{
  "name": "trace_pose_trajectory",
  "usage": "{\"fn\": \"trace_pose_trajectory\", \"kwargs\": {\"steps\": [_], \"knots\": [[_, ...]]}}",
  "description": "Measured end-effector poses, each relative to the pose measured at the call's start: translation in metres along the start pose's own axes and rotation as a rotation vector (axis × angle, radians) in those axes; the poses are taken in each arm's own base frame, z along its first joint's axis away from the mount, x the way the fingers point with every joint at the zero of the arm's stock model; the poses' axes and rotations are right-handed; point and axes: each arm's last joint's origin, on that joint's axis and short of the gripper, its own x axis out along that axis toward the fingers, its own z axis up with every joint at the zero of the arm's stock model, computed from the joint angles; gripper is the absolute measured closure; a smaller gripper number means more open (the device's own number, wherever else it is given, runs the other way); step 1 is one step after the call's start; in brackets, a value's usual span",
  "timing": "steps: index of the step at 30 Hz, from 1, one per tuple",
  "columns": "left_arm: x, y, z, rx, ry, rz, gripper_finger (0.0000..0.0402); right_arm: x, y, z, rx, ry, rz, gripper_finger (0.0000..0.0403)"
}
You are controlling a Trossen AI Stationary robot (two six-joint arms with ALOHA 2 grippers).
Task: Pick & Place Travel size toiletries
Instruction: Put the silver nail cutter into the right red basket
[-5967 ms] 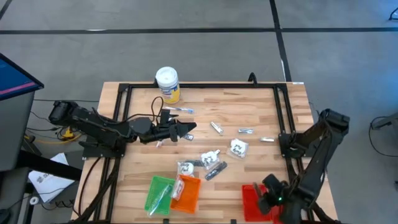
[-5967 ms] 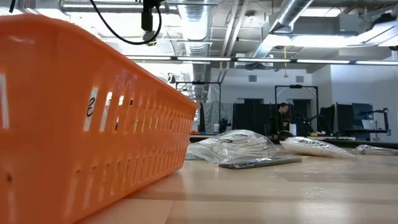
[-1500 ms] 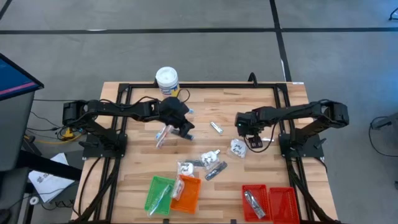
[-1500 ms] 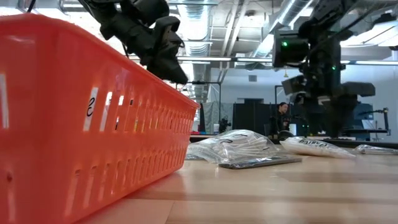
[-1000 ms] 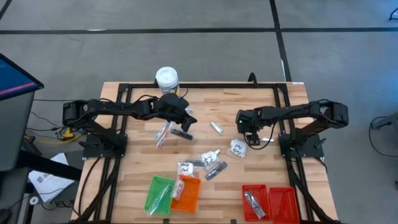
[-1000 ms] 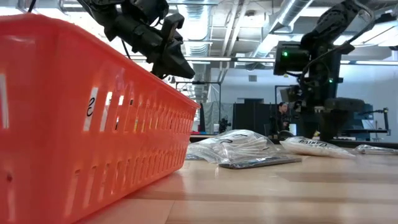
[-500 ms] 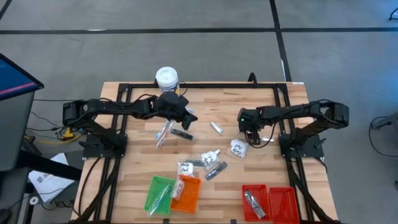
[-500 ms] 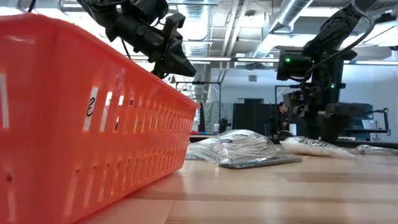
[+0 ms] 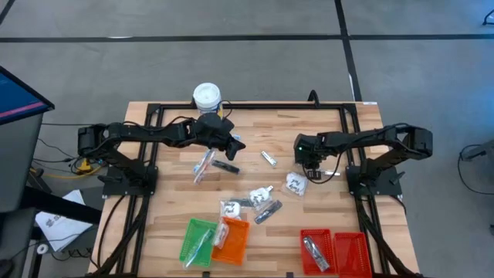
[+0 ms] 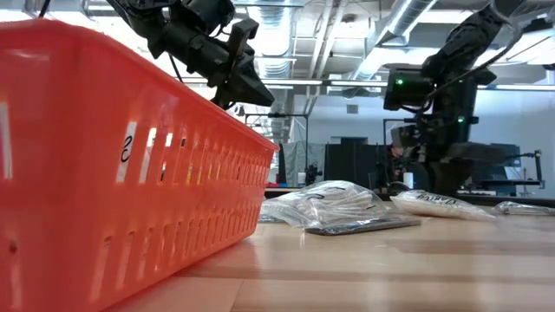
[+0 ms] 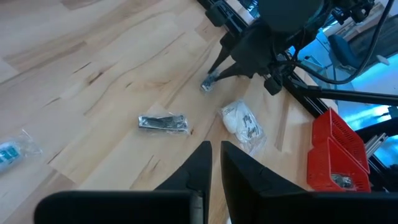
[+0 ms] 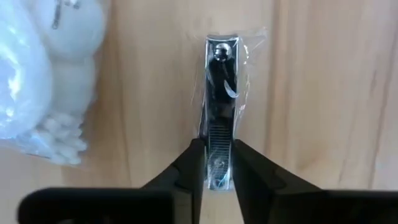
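Right hand (image 12: 214,163) is down on the table (image 9: 332,224), fingers pinched on a wrapped silver nail clipper (image 12: 219,112) just beside the white packet (image 12: 46,74). Left hand (image 11: 214,163) hovers above the table, away from that packet, fingers nearly together and holding nothing. A dark wrapped piece (image 11: 163,122) lies between it and the packet.

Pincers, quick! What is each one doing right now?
Left pincer: shut, holding nothing, up above the table.
Right pincer: closed on the wrapped silver nail clipper, which lies on the table.
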Motion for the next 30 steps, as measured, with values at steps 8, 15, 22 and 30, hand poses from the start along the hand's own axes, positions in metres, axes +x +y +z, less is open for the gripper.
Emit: {"fn": "trace_pose_trajectory", "kwargs": {"steps": [8, 15, 22, 30], "knots": [[0.000, -0.001, 0.000, 0.002, 0.002, -0.009, 0.0373, -0.001, 0.007, 0.000, -0.027, 0.013, 0.006, 0.0352], [0.000, -0.001, 0.000, 0.002, 0.013, -0.028, 0.0373, -0.014, 0.008, 0.011, 0.011, 0.028, 0.034, 0.0380], [0.000, -0.002, 0.000, 0.002, 0.017, -0.037, 0.0373, -0.039, 0.001, 0.029, 0.150, 0.016, 0.029, 0.0399], [0.001, -0.006, -0.003, 0.015, 0.033, -0.061, 0.0373, -0.057, 0.001, 0.034, 0.309, 0.069, 0.079, 0.0402]]}}
